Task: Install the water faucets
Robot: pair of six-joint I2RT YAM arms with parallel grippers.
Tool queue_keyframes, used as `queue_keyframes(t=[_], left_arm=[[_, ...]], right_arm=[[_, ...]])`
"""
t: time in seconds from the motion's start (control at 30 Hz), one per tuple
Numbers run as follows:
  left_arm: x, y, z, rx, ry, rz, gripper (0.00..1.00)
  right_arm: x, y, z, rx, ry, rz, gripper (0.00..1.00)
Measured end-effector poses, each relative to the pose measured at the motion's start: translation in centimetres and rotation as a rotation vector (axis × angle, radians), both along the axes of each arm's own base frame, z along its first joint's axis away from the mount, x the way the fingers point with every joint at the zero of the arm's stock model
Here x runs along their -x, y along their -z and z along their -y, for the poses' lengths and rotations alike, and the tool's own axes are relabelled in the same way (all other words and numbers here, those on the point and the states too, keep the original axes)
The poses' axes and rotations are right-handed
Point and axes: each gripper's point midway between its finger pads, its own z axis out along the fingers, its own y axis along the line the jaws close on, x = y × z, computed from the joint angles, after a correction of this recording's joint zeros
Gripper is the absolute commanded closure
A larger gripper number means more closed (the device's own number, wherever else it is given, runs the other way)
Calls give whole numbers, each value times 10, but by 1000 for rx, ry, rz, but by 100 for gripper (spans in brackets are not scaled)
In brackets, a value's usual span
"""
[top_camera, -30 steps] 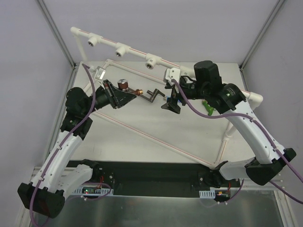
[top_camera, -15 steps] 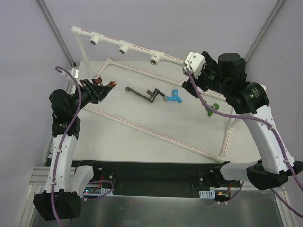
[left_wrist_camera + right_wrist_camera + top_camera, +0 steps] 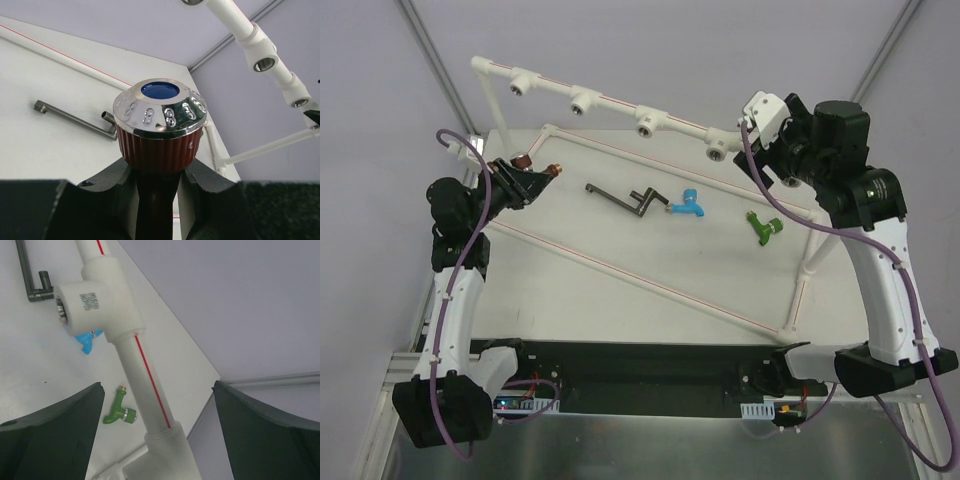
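Observation:
My left gripper (image 3: 527, 177) (image 3: 155, 172) is shut on the red-brown faucet (image 3: 523, 163) (image 3: 160, 135). It holds the faucet by its dark body, just under the ribbed knob with the shiny cap and blue centre. The brass end (image 3: 555, 168) points right, toward the frame. The blue faucet (image 3: 687, 205) (image 3: 89, 341) and the green faucet (image 3: 761, 227) (image 3: 119, 411) lie loose on the table. My right gripper (image 3: 758, 155) (image 3: 157, 385) stands open, its fingers either side of the white pipe (image 3: 145, 385) between the last two socket tees (image 3: 720, 150) (image 3: 95, 302), apart from it.
The raised white pipe carries several metal-lined sockets (image 3: 582, 100) (image 3: 264, 64) along the back. A lower white pipe frame (image 3: 650, 290) lies on the table. A dark metal crank tool (image 3: 625, 200) (image 3: 75, 117) rests beside the blue faucet. Grey walls close in on both sides.
My left arm pulled back to the left with the red-brown faucet still held. My right gripper rose up and right to the pipe and opened wider.

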Motion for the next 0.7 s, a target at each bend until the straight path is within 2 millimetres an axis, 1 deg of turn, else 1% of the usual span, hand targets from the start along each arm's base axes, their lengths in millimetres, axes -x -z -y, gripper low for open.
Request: queue_keyframes(t=[0.03,0.1,0.17,0.27,0.3,0.33,0.37,0.47,0.5,0.53,0.57,0.63,0.67,0.7], left_arm=[[-3,0,-2,3,-5,-4,100],[-8,-3,-5,11,-11,-6,100],[-13,-7,-7,14,-18,0,100],[-18,-16,-10,22,-24,15,100],[-21,-19,-12,25,-29,23,100],[-23,-22,-13,26,-32,28,100],[-24,-25,-14,28,-35,33,100],[-33,-31,-21,42,-52,41,100],[-35,-32,-22,46,-56,41,100],[-38,-32,-25,50,-63,41,100],[-40,-32,-27,55,-72,41,100],[-44,-32,-30,67,-82,33,100],[-46,-33,-32,71,-89,33,100],[-48,-34,-34,78,-96,33,100]], right_arm=[[-5,2,4,4,15,-9,9],[-14,7,5,9,18,-28,12],[-22,16,-2,16,-5,-61,14],[-31,32,-11,28,-40,-114,23],[-33,37,-12,33,-45,-132,32],[-34,42,-13,39,-48,-147,37],[-35,46,-13,45,-52,-157,44],[-34,53,-15,53,-66,-186,58],[-33,53,-16,55,-72,-186,69],[-34,51,-16,55,-74,-178,75],[-34,50,-16,65,-87,-165,84],[-30,49,-18,112,-150,-138,92],[-25,48,-22,127,-183,-130,97],[-18,49,-25,123,-197,-134,98]])
